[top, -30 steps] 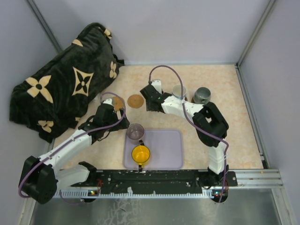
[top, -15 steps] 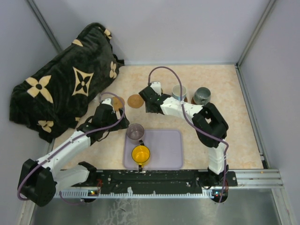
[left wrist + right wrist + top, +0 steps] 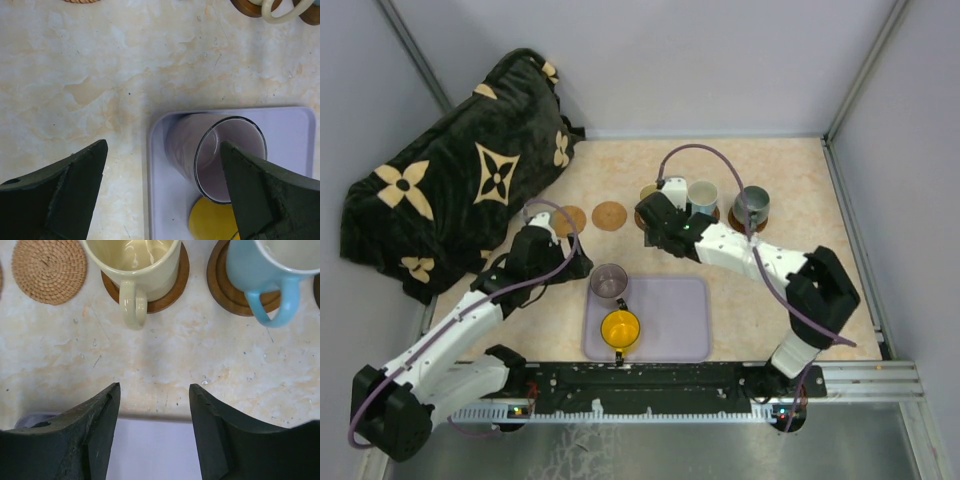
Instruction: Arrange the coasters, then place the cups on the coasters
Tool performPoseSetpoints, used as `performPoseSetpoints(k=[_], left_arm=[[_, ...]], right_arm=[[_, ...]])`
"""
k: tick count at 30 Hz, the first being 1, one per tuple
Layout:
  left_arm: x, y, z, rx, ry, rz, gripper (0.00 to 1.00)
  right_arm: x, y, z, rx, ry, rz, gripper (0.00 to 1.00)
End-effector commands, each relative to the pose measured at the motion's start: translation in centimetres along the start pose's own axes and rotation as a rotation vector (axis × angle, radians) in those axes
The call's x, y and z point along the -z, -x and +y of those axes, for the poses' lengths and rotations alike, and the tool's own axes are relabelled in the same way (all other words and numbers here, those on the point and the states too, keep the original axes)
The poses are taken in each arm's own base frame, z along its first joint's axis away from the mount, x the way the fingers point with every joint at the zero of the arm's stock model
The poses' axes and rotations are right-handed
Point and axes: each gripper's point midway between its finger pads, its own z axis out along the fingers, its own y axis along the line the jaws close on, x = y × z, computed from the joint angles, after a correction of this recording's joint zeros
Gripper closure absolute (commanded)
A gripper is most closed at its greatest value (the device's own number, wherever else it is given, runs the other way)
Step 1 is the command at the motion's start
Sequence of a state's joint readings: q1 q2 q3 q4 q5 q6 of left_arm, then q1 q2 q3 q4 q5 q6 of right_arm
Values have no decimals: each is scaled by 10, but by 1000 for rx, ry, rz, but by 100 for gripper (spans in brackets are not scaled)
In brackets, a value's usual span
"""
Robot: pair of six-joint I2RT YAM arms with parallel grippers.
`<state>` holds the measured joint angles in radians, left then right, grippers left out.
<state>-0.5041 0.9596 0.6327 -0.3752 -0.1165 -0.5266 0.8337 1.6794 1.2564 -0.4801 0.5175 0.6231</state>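
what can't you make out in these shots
Top view: the cream cup is mostly hidden behind the right arm.
Right wrist view: the light-blue cup is cut off by the top edge, its inside barely shown.
Left wrist view: the yellow cup is cut off by the bottom edge and partly behind a finger of the left tool.

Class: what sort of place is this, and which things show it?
Probably a robot test booth, not a kitchen: two arms bolted to a metal rail, bare grey walls around one small table, mugs and coasters set out.
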Motion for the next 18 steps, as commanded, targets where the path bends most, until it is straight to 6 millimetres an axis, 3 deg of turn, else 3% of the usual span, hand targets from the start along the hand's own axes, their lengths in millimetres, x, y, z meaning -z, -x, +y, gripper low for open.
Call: performPoseSetpoints(k=[1,9,18], left_arm=[[20,8,-16,-11,-84,-9,1],[39,-11,-39,13,-192,94,1],[44,-39,-64,16,-253,184,1]], right_arm=[[38,26,-10,-81,41,-108,42],[61,15,-27,-101,93,-128,42],[71,10,-27,-127,163,-149,42]])
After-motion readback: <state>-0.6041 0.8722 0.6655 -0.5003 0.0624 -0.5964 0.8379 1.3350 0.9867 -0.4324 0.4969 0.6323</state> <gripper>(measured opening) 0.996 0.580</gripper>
